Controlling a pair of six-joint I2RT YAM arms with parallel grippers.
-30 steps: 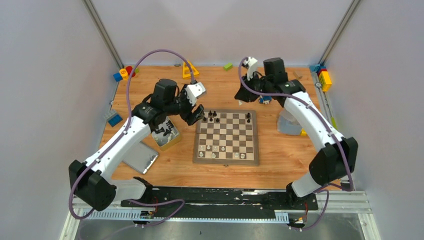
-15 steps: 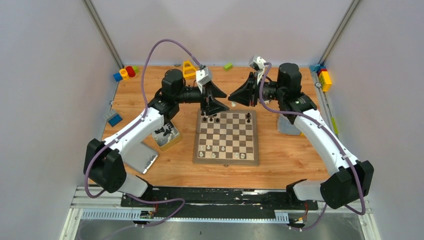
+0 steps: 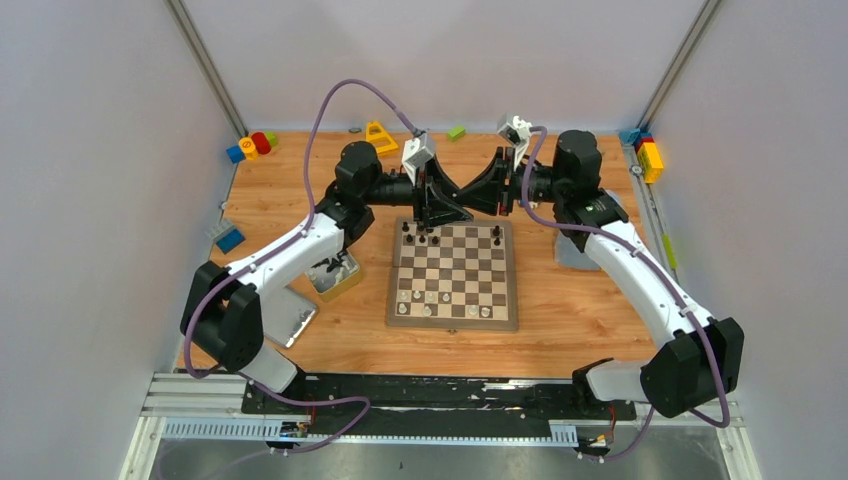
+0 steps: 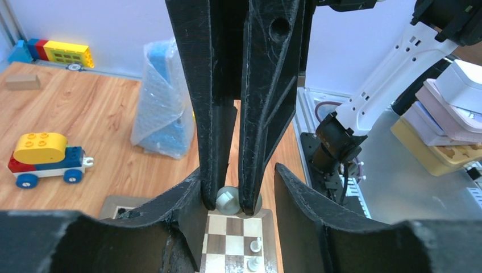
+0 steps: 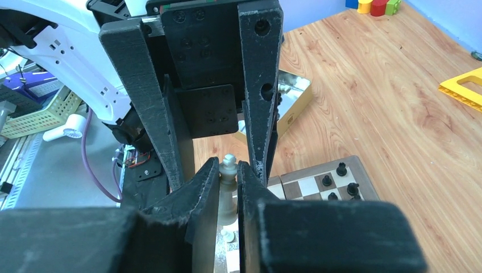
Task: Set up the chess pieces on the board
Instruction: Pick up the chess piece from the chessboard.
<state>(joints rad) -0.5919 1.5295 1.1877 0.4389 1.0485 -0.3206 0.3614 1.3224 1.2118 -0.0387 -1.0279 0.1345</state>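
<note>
The board (image 3: 452,322) lies mid-table with a few black chess pieces (image 3: 420,236) on its far rows and pale ones (image 3: 430,299) on its near rows. Above the board's far edge the two grippers meet tip to tip. My right gripper (image 3: 476,203) (image 5: 227,165) is shut on a pale king (image 5: 228,170), held upright with its cross showing above the fingertips. My left gripper (image 3: 446,207) (image 4: 237,173) is open, its fingers (image 5: 258,108) standing astride the right fingertips and the king (image 4: 227,200) without touching the piece.
A metal tin (image 3: 333,276) and its flat lid (image 3: 283,315) sit left of the board. Toy blocks (image 3: 250,146) lie at the far left and far right (image 3: 648,156) corners. A wrapped blue block (image 4: 162,96) and a toy car (image 4: 45,159) lie right of the board.
Both arms swung inward and now face each other over the board's far edge. The left gripper came right from the far-left corner and its jaws have narrowed around the king held by the right.
</note>
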